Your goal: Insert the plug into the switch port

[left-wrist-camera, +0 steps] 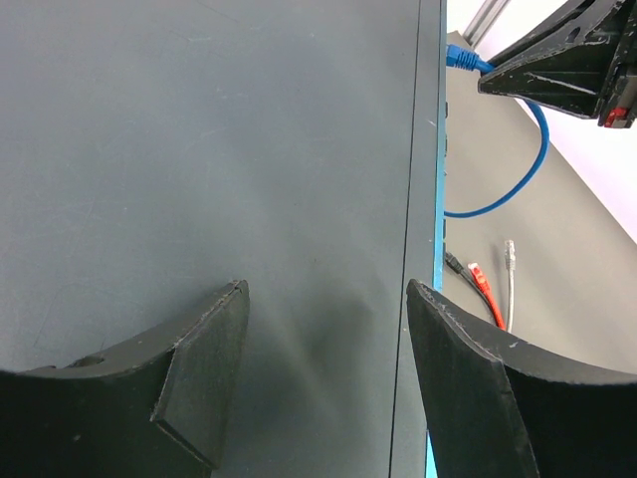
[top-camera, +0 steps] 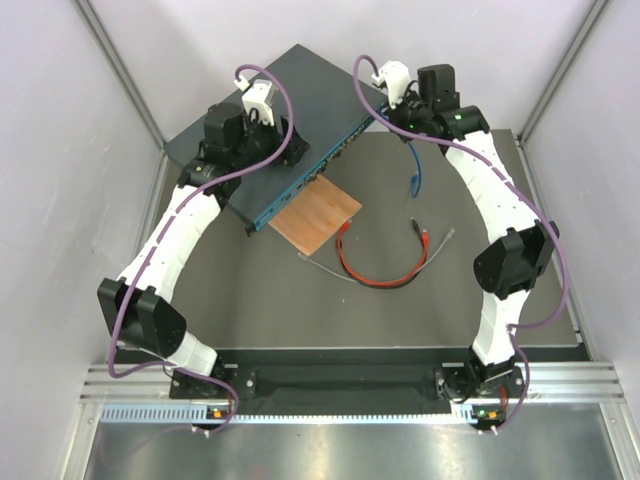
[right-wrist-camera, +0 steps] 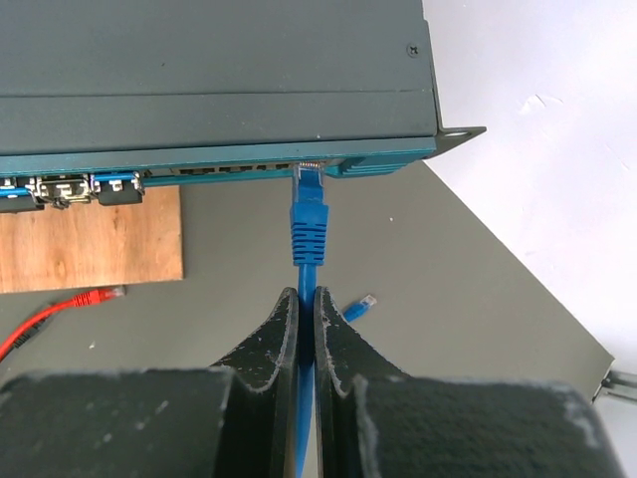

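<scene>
Black right fingers (right-wrist-camera: 284,344) are pressed together on a blue cable (left-wrist-camera: 537,159), pinching it just behind its blue moulded plug (right-wrist-camera: 310,204). Plug tip meets a socket at the end of the teal front edge nearest the right arm. That edge belongs to the flat slate-grey metal switch (right-wrist-camera: 199,60), lying at the far left of the grey worktop (top-camera: 400,320), beside a brown wooden board (top-camera: 318,215). Black left fingers (left-wrist-camera: 214,339) stand spread over the switch's top panel.
</scene>
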### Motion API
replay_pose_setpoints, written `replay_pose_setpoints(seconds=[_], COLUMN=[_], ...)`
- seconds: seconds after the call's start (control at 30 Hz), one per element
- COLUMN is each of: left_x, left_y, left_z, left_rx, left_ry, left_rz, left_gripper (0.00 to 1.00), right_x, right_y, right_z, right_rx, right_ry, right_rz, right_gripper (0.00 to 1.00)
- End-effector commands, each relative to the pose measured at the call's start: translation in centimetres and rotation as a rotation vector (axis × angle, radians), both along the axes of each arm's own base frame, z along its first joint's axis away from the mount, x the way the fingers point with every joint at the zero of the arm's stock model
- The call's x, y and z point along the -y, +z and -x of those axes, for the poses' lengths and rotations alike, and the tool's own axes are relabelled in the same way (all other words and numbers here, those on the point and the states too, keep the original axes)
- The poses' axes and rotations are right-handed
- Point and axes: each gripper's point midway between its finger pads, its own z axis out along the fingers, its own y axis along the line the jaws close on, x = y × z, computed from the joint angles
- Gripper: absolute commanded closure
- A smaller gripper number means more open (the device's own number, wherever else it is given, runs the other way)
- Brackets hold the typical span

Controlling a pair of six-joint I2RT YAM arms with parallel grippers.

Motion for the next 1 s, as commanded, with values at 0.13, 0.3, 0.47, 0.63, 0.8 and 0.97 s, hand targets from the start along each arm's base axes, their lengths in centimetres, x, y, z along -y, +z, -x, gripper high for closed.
replay_pose_setpoints(seconds=[0.13, 0.3, 0.47, 0.63, 0.8, 0.97], left_x=[-0.5, -0.6, -0.4, -0.4, -0.3, -0.6], left_y=[-0.6, -0.7, -0.8, -0.9, -1.0, -1.0], left_z=[-0.5, -0.5, -0.7, -0.7, -0.7, -0.8], left_rx=[-0.013, -0.015, -0.019, -0.023, -0.026, -0.027], left_ry=[0.017, 0.019, 0.017, 0.014, 0.011, 0.019], left_rz=[0.003, 0.003, 0.007, 0.008, 0.009, 0.006], left_gripper=[0.3, 0.3, 0.3, 0.3, 0.3, 0.3], right_x=[-3.5, -2.9, -3.1, -4.4, -5.9, -7.5], right_y=[2.9, 2.5, 3.0, 4.6, 5.2, 5.3], right_z=[-1.6, -1.6, -2.1, -2.1, -2.6, -2.8], right_rx=[0.173, 0.203, 0.237, 0.264, 0.288, 0.299], right_ry=[0.096, 0.085, 0.094, 0.13, 0.144, 0.164], right_rz=[-0.038, -0.011, -0.012, -0.03, -0.037, -0.05], right_gripper=[1.0, 1.0, 1.0, 1.0, 1.0, 1.0])
